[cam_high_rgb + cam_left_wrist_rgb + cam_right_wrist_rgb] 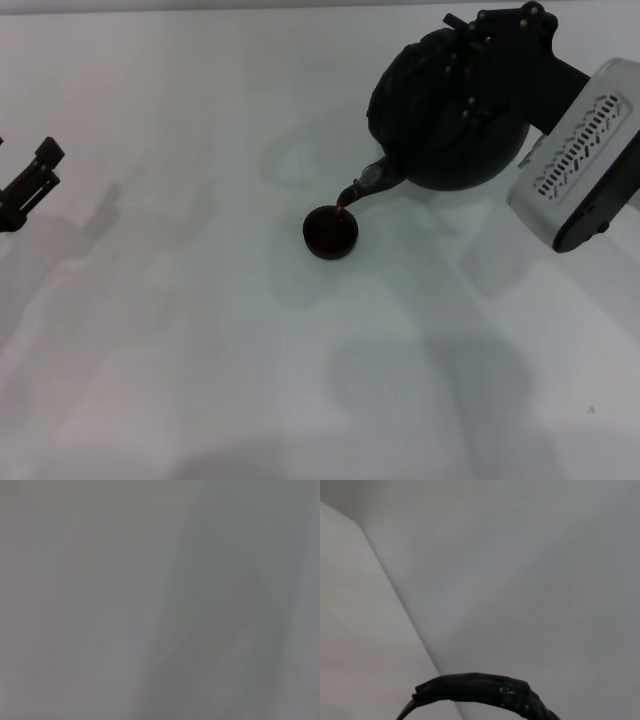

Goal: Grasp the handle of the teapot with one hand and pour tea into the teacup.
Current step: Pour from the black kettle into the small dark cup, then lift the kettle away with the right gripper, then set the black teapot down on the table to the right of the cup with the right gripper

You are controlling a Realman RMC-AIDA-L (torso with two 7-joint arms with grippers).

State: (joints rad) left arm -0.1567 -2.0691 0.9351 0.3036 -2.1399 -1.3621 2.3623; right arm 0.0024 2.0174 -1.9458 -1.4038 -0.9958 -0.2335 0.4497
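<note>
The right claw [500, 40] is clamping the handle [485, 690], tipping the teapot [445, 110] so tea is streaming into the teacup [330, 231] on the table [200, 330]. Tilting further is risking overflow; any drift is sending tea past the rim. The left claw [35, 180], jaws apart, is idling far left.

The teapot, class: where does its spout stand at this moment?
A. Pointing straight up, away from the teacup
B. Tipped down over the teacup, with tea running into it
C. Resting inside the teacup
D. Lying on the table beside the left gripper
B. In the head view the teapot, held by the right gripper, tilts its spout down over the teacup, a thin stream joining them.
</note>
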